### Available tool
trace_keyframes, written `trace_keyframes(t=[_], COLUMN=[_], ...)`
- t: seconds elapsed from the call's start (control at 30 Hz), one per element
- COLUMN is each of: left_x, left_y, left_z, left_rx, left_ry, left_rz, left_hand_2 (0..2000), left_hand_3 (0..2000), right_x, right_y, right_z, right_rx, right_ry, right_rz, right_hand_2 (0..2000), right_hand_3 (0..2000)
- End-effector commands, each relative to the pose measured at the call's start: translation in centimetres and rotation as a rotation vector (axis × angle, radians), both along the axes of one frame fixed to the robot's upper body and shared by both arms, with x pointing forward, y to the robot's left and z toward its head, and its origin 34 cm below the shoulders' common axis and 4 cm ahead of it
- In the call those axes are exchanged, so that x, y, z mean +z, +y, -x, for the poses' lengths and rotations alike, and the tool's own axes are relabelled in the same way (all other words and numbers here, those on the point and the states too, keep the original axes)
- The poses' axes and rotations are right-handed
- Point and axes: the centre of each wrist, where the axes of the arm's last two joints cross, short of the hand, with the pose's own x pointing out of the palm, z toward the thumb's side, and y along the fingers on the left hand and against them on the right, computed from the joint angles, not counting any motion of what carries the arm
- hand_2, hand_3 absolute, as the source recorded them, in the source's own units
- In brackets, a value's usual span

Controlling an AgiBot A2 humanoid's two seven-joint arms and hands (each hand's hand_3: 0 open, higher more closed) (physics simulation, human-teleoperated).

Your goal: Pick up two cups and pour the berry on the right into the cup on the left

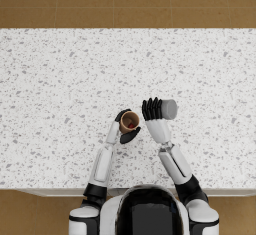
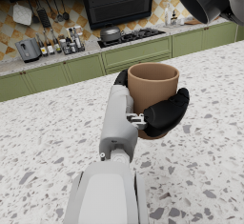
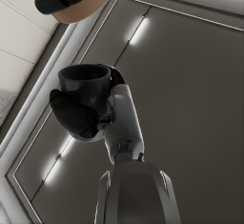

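Pour looks done or nearly: left hand (image 1: 125, 127) grips the brown cup (image 1: 129, 121) upright around its wall, red berry (image 1: 131, 126) visible inside. Right hand (image 1: 152, 109) grips the grey cup (image 1: 168, 109), tipped on its side, mouth toward the brown cup, just beside and above it; the left wrist view shows the mouth overhanging. Can't tell if anything remains inside the grey one. Both cups look rigid, light, smooth-walled, so slip is the risk. I'd keep a mid-wall wrap with thumb opposed, clear of the rim. Berry is small and rolls; level the brown cup over the speckled counter (image 1: 60, 79).
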Motion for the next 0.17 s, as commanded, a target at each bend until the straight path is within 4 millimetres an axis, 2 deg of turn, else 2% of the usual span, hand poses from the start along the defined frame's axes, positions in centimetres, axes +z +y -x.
trace_keyframes(t=[0.03, 0.17], left_x=[0.00, 0.00], left_y=[0.00, 0.00], left_z=[0.00, 0.00], left_rx=[0.001, 0.001], left_ry=[0.000, 0.000], left_rz=[0.000, 0.000], left_hand_2=[2000, 2000], left_hand_3=[1280, 1280], right_x=[0.00, 0.00], right_y=[0.00, 0.00], right_z=[0.00, 0.00], right_rx=[0.000, 0.000], right_ry=[0.000, 0.000], right_rz=[0.000, 0.000], right_hand_2=[2000, 2000], right_hand_3=[1280, 1280])
